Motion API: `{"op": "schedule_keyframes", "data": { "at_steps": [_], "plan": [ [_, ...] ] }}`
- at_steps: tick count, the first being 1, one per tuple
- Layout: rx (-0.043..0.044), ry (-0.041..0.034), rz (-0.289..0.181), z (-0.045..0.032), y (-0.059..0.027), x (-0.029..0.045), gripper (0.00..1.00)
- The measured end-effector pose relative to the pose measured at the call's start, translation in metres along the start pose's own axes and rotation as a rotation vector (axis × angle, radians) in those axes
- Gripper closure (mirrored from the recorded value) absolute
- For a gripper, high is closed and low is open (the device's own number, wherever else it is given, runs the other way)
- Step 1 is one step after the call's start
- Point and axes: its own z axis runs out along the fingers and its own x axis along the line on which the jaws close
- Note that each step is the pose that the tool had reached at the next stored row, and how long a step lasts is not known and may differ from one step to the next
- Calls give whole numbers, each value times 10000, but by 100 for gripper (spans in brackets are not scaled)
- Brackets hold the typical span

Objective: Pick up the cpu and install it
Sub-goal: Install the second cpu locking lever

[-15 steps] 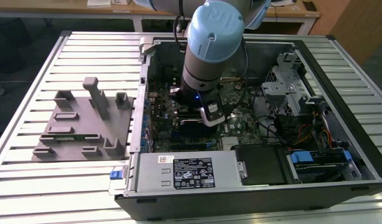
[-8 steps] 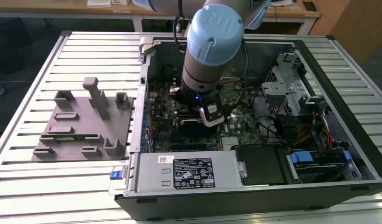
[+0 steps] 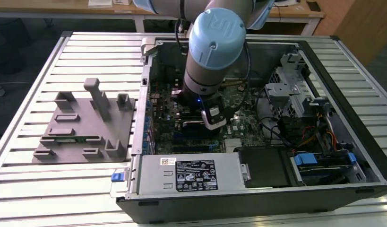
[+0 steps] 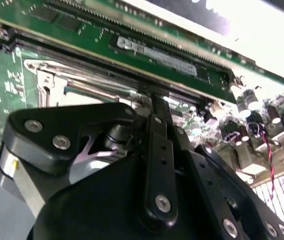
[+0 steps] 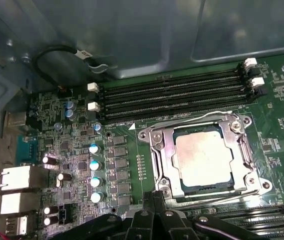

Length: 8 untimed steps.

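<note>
A table [image 3: 61, 198] of pale metal slats, running side to side in the exterior view, takes up most of the scene, and even light falls across it with soft reflections on the ridges. Beyond its far edge stands a wooden desk [image 3: 111, 9] with white legs and a light top carrying what may be papers, though they are too small to tell. At the exterior view's right a brown wooden panel [image 3: 363, 23] rises, perhaps a cabinet side. The floor [image 3: 20, 42] beneath lies dark and shadowed.

Silver-lidded cpu [image 5: 203, 156], flat, seated in motherboard socket [image 5: 158, 150]
</note>
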Motion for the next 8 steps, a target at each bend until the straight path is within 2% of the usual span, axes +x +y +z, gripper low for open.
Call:
{"op": "schedule_keyframes", "data": {
  "at_steps": [3, 8],
  "plan": [
    [-9, -3, -3, -23, 9, 2, 89],
    [-7, -36, -14, -173, 60, 20, 89]
  ]
}}
